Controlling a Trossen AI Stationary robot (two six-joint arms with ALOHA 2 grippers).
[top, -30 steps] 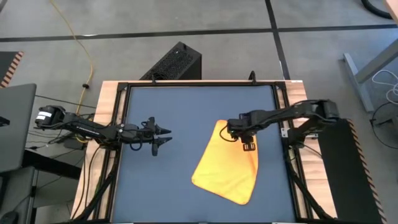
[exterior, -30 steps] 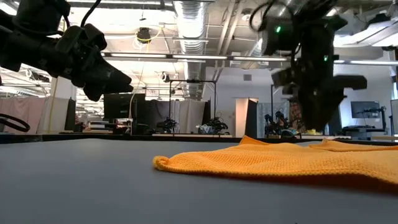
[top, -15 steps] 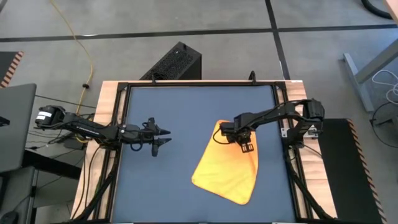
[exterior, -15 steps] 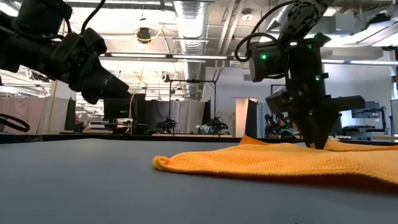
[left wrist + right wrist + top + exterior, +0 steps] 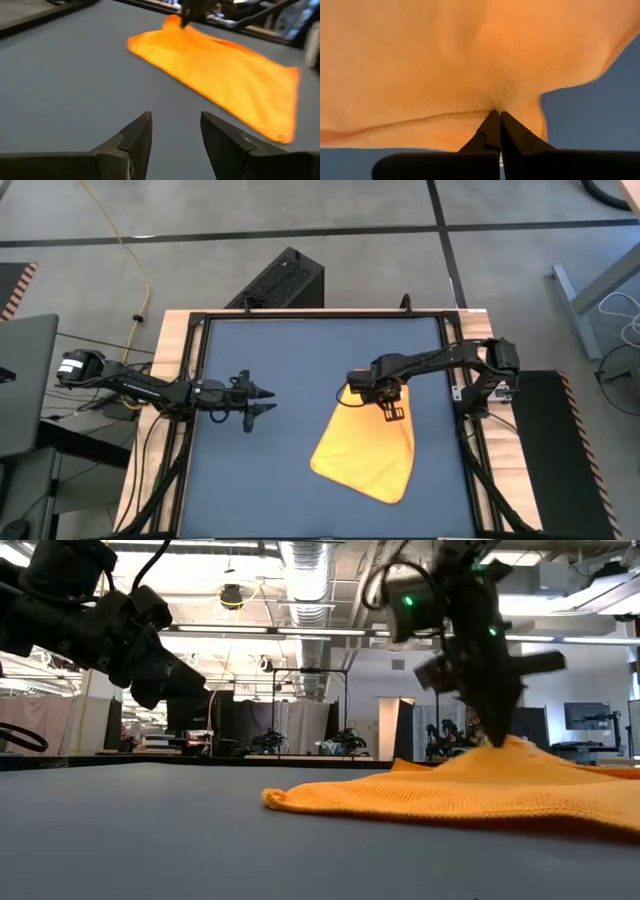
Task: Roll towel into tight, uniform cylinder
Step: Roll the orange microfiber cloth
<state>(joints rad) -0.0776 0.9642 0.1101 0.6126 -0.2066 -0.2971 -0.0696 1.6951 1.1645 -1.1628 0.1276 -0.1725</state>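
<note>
My right fingers [image 5: 496,131] are pinched shut on the far edge of the towel [image 5: 368,442], lifting it into a small peak, so I judge the roll is only starting; next that edge needs folding over toward the near side, evenly. The yellow cloth lies otherwise flat and unrolled on the table's [image 5: 300,360] right half, while my left fingers [image 5: 172,132] hover part-open and empty, well apart.

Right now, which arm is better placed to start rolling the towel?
Probably the right: the right gripper is shut on the towel at its far corner, lifting it. The left gripper hangs open over bare table, apart from the cloth.
</note>
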